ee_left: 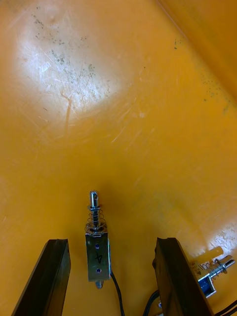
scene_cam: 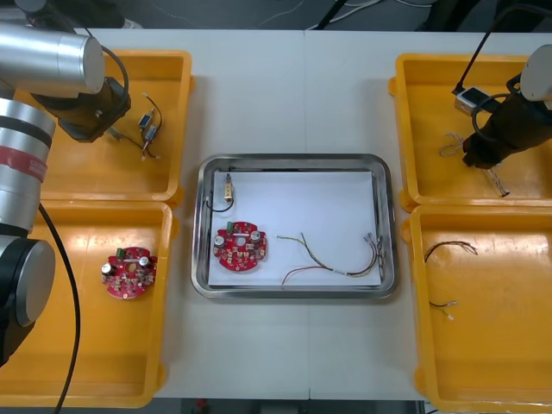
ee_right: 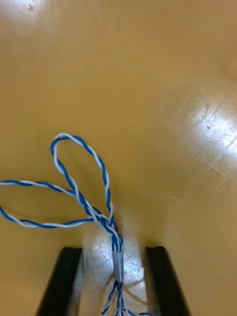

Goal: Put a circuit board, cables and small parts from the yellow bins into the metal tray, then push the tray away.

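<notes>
Yellow bins (scene_cam: 183,112) (scene_cam: 405,129): left claw (ee_left: 111,241) open astride a small metal part (ee_left: 97,256), right claw (ee_right: 112,249) open astride blue-white cable (ee_right: 106,224).

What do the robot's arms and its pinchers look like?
The left arm is fat shiny silver tubes with a red band and a trailing black cable. The right arm is black near the wrist, with a looping black cable. Both the left gripper and right gripper have flat black fingers.
</notes>
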Controlling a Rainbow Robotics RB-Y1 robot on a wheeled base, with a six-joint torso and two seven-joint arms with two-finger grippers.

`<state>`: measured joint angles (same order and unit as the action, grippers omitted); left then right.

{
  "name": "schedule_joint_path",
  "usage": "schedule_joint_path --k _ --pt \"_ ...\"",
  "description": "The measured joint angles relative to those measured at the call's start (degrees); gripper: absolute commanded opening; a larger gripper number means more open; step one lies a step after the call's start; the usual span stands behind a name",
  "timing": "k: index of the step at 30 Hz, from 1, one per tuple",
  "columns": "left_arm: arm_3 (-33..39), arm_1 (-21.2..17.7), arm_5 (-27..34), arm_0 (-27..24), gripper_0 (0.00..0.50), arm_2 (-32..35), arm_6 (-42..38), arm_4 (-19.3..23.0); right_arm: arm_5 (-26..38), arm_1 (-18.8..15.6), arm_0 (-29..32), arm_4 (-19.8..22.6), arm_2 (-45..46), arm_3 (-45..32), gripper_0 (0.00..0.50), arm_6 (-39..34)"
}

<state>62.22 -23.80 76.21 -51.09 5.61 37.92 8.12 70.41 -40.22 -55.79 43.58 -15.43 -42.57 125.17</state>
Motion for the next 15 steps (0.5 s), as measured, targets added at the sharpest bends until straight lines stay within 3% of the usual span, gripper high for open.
schedule_joint_path --k 12,15 --pt "0.0 0.0 0.0 1.7 0.500 0.0 0.0 0.3 -0.7 0.2 -0.1 0.6 0.0 0.0 0.000 0.0" --pt "0.0 0.0 0.1 2.0 0.500 0.0 0.0 0.9 1.8 0.1 -0.1 0.6 0.0 -1.4 0.000 0.0"
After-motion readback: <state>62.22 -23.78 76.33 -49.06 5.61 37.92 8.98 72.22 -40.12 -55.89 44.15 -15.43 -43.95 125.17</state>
